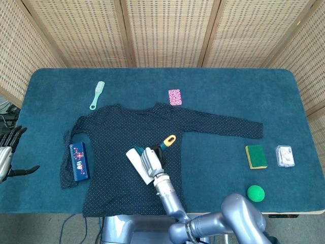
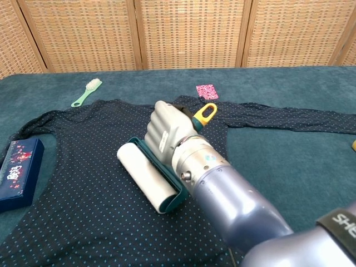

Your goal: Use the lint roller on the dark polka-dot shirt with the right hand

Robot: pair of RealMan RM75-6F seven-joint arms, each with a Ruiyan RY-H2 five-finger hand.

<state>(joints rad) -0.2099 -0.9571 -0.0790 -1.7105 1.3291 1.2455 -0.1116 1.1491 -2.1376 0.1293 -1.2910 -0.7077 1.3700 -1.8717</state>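
The dark polka-dot shirt (image 1: 117, 137) (image 2: 83, 167) lies spread flat on the blue table, one sleeve stretched to the right. My right hand (image 1: 152, 159) (image 2: 167, 130) grips the lint roller by its handle, whose yellow loop end (image 1: 169, 140) (image 2: 207, 110) sticks out behind the hand. The white roller head (image 1: 138, 165) (image 2: 146, 176) in its teal frame rests on the shirt's body, near the middle. My left hand (image 1: 9, 147) hangs at the far left edge off the table, fingers spread, holding nothing.
A dark blue box (image 1: 79, 161) (image 2: 19, 172) lies on the shirt's left sleeve. A mint brush (image 1: 97, 95) (image 2: 86, 91), a pink card (image 1: 174, 96) (image 2: 206, 90), a yellow-green sponge (image 1: 256, 156), a white packet (image 1: 285, 156) and a green ball (image 1: 255, 193) lie around on the table.
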